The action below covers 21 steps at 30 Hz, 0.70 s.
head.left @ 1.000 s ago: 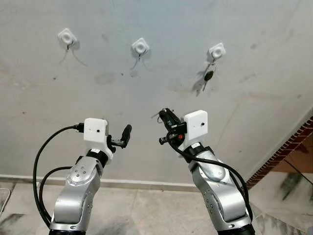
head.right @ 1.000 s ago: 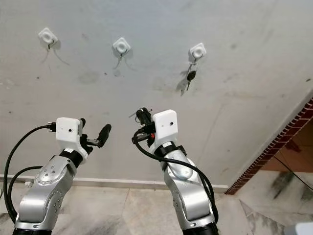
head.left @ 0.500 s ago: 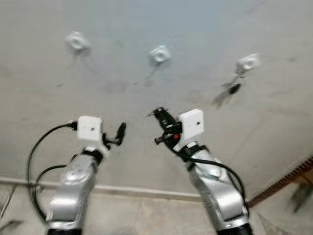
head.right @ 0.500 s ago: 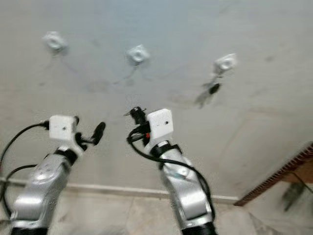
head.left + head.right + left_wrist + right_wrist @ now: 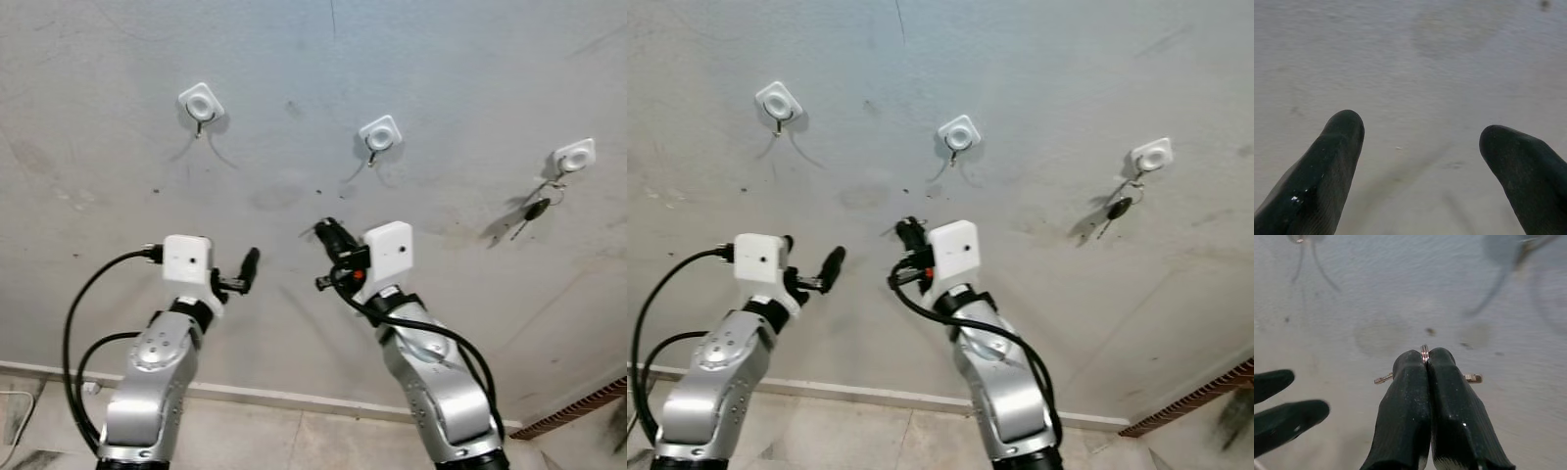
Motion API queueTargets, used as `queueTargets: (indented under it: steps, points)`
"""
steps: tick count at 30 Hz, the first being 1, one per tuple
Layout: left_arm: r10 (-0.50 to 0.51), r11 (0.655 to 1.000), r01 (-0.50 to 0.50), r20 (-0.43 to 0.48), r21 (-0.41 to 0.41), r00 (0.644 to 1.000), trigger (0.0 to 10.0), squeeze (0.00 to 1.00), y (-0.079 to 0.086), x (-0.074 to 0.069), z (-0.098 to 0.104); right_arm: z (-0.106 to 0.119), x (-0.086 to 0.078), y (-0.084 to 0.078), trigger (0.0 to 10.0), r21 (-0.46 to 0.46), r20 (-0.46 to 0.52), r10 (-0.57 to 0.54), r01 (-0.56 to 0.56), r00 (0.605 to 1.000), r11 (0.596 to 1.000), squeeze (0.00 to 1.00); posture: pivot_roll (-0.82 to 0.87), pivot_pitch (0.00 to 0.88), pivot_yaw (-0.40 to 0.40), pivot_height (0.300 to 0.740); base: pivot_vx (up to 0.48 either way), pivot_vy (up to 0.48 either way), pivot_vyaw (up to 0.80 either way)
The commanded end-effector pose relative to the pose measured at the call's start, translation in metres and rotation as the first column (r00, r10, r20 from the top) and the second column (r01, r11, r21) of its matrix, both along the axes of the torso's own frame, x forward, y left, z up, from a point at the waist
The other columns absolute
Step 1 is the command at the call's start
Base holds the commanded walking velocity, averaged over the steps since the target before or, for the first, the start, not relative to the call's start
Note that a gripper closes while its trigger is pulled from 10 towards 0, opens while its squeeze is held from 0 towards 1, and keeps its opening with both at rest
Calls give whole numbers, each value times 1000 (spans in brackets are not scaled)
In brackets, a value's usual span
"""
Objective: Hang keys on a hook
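Three white hooks sit in a row on the grey wall: the left hook (image 5: 201,101), the middle hook (image 5: 380,133) and the right hook (image 5: 573,157). A black-headed key set (image 5: 536,209) hangs from the right one. My right gripper (image 5: 329,235) is raised below and left of the middle hook, shut on a key ring (image 5: 1424,349); key ends (image 5: 1473,378) stick out either side of its fingers (image 5: 1405,382). My left gripper (image 5: 249,266) is held up beside it, open and holding nothing, with bare wall between its fingertips (image 5: 1344,127).
A pale skirting strip (image 5: 294,399) runs along the foot of the wall above the tiled floor (image 5: 274,441). A brick edge (image 5: 578,406) shows at the lower right. Black cables (image 5: 78,313) loop off both wrists.
The whole picture has shifted right, so the camera has turned left; the middle hook now stands above my right gripper. Both arms keep their pose, the right still shut on the key ring.
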State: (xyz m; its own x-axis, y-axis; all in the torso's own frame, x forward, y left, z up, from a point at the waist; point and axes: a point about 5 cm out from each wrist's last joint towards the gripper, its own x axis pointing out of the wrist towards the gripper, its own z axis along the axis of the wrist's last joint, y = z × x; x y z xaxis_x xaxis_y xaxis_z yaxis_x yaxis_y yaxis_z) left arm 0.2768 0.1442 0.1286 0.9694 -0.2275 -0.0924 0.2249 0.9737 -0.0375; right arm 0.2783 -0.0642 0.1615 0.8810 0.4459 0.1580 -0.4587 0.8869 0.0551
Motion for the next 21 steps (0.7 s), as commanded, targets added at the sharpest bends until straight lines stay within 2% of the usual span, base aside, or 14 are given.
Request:
queueTargets:
  steps: [1,7,11,15,21]
  points:
    - [-12,1000,12,10,10,1000,10000,0,0,-1,2,10,2,-5,10000,12,44,-38,37,998,999,0,183,26,-75,740,0,0,0]
    - [-62,997,60,48,46,997,10000,0,-7,-3,7,19,3,-3,10000,21,72,-33,32,997,999,0,186,29,-71,740,0,0,0]
    - [-149,987,144,78,70,986,10000,0,-16,-5,12,28,-3,11,10000,-52,143,85,-78,986,996,0,190,32,-68,740,0,0,0]
    - [-225,973,218,109,78,968,10000,0,-25,-5,21,39,1,18,10000,-14,165,92,-91,982,996,0,198,31,-64,740,0,0,0]
    - [-227,973,219,116,78,967,10000,0,-25,-5,24,54,9,19,10000,29,203,66,-74,977,997,0,212,31,-61,740,0,0,0]
